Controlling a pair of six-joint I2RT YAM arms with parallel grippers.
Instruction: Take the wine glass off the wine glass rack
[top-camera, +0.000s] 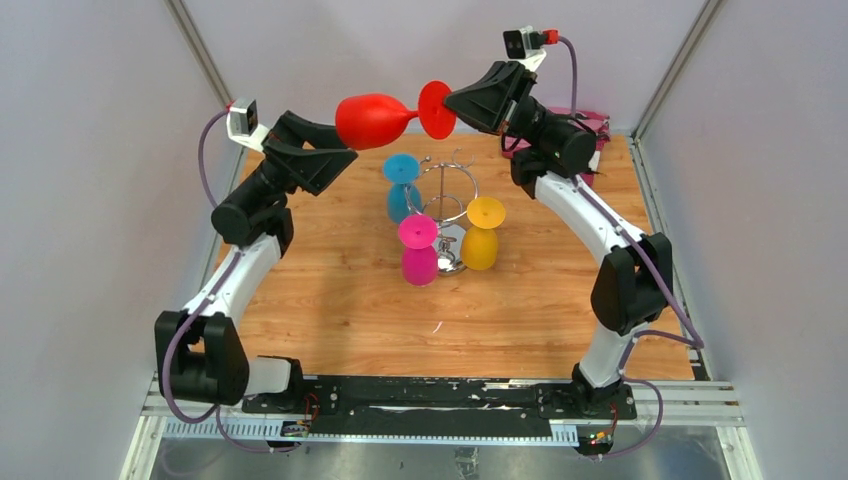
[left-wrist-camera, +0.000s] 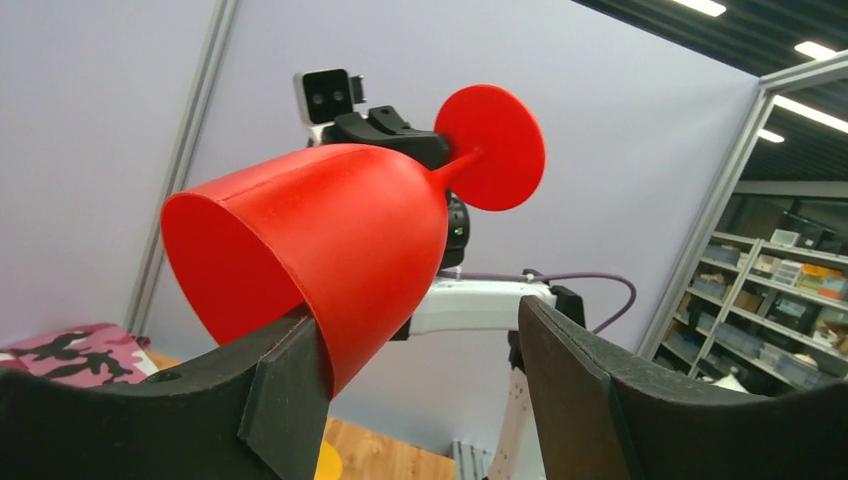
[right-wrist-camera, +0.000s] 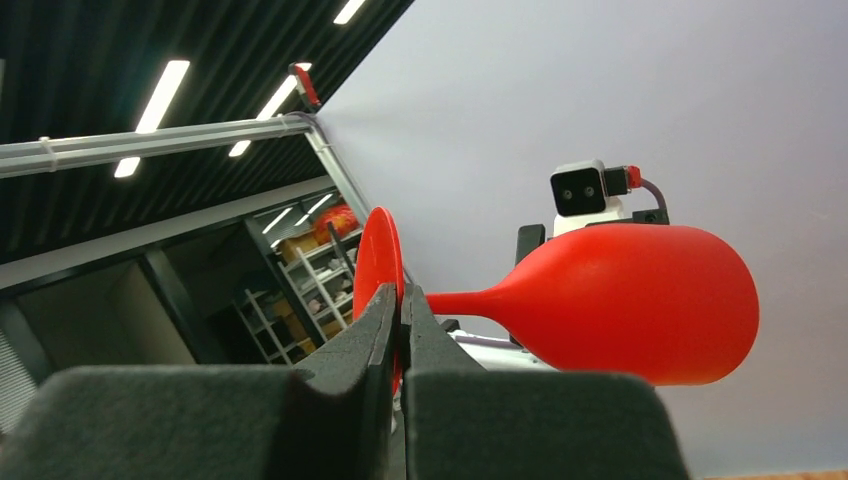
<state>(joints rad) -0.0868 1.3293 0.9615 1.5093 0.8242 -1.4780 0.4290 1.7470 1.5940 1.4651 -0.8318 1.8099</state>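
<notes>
On the wooden surface (top-camera: 340, 310), a magenta plastic glass (top-camera: 419, 252) and a yellow plastic glass (top-camera: 481, 236) sit foot-up at the near side of the chrome wire rack (top-camera: 451, 260), leaving most of its post in view. A blue plastic glass (top-camera: 400, 185) sits at its far left. Whether these three hang from the hooks or rest on the surface is hard to make out.

Above and beyond the rack, clear of it, the red plastic wine glass (top-camera: 375, 120) lies sideways in the air. The left end effector (top-camera: 340, 158) is spread around its bowl, with one finger (left-wrist-camera: 290, 385) touching. The right end effector (right-wrist-camera: 402, 320) is pressed together, pinching the disc foot. At the far right, that arm half covers a pink camouflage cloth (top-camera: 590, 125).
</notes>
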